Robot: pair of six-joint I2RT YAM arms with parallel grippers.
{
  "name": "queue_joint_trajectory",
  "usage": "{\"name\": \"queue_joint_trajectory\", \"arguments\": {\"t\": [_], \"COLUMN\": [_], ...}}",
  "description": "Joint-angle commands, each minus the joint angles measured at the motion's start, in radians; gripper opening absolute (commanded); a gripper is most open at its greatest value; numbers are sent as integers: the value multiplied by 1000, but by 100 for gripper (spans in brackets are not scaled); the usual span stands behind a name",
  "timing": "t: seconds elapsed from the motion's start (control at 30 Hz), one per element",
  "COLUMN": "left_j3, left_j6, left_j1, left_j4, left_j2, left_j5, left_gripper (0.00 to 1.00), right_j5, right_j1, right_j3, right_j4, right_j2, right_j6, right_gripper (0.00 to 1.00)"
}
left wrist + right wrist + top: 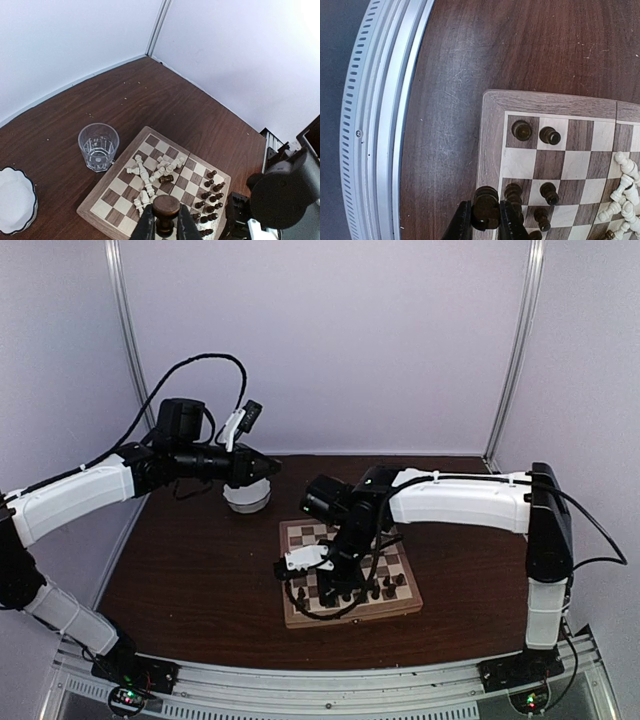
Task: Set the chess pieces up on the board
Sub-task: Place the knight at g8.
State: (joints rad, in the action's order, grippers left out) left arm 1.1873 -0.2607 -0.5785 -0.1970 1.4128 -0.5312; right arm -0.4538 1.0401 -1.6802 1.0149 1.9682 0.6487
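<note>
My left gripper (165,226) is shut on a dark chess piece (166,209) and holds it high above the board (118,188); from overhead it (271,468) hovers over the white bowl, away from the board (300,532). My right gripper (486,220) is shut on another dark piece (485,204) low over the board's rim (492,145), beside standing dark pieces (521,130). Overhead, this gripper (338,585) is at the board's near side. Cream pieces (155,172) lie in a heap mid-board, with one dark piece (166,178) lying among them. Dark pieces (210,192) stand in rows along one edge.
An empty glass (98,146) stands on the dark tabletop just beside the board. A white bowl (247,497) sits behind the board on the left. The metal rail (385,125) of the table's near edge runs close to the right gripper.
</note>
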Motion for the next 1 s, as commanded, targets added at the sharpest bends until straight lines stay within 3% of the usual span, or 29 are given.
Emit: {"name": "queue_joint_trajectory", "arguments": {"t": [0.0,0.97], "left_j3": [-11,-5], "left_j6": [-11,-28], "left_j1": [15,25], "left_j4": [60,63], "left_j2": [-36,-32], "left_j5": [24,-8], "left_gripper": [4,5], "right_j5": [62,71], "right_j1": [8,18], "right_j3": [-52,-74], "right_j4": [-38,-54], "right_j2": [32,155], "right_j6": [1,-7], "right_gripper": [6,9]}}
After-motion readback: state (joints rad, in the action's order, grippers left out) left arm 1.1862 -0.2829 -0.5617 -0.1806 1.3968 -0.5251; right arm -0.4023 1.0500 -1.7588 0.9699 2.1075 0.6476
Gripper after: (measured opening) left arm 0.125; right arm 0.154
